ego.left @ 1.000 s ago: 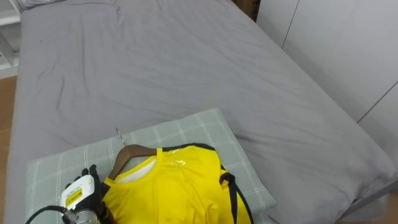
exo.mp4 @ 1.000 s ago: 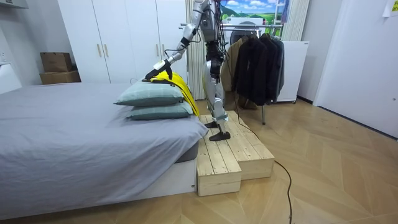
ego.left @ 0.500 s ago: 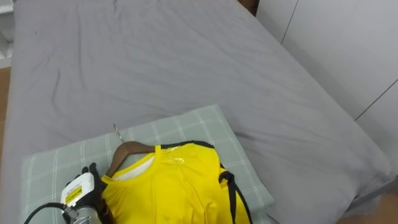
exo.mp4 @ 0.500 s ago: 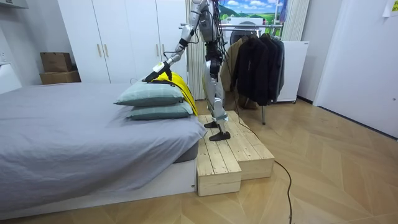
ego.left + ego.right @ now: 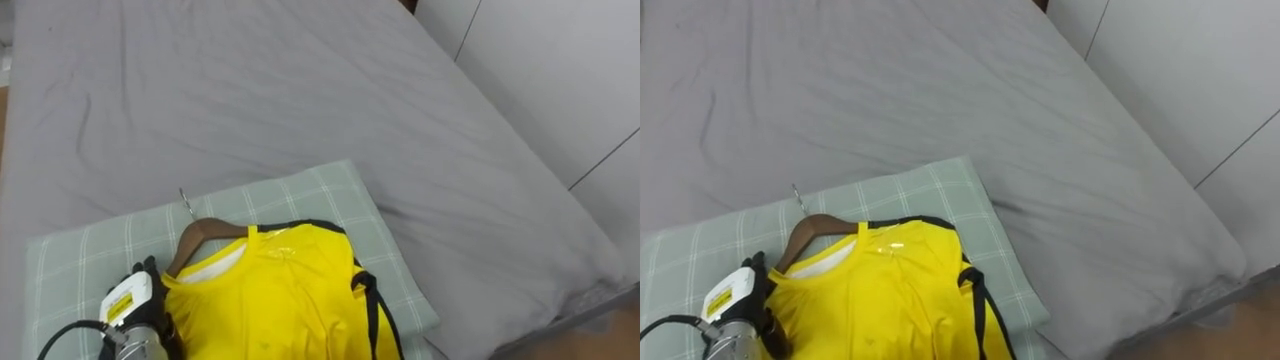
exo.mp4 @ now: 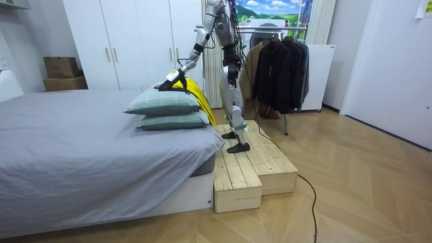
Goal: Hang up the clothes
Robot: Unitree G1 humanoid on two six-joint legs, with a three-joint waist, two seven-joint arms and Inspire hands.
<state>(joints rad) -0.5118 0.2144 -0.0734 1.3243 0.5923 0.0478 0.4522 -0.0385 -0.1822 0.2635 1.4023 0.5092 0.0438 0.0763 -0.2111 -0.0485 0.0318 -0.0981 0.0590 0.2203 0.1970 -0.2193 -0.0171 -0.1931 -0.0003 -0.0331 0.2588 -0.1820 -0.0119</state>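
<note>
The grey bed (image 5: 300, 100) takes up most of the eye views. In the room view the robot stands upright on a wooden platform (image 6: 250, 169) against the bed's side, facing the bed. A rack (image 6: 280, 67) of dark clothes stands behind the robot. Two pillows are stacked at this edge of the bed, and the top pillow (image 5: 300, 195) is pale green with a check.

The yellow shirt (image 5: 270, 300) lies across the top pillow on its hanger. Its collar points up the bed, and its lower part hangs over the pillows' edge toward the platform. It has black trim along its right side. The brown wooden hanger (image 5: 200, 235) shows at the neck, and its metal hook (image 5: 186, 202) rests on the pillow just past the collar.

The left hand (image 5: 130, 305) is at the shirt's left shoulder. Its dark fingers (image 5: 149, 270) point up the bed there, beside the hanger's end, not gripping the shirt.
</note>
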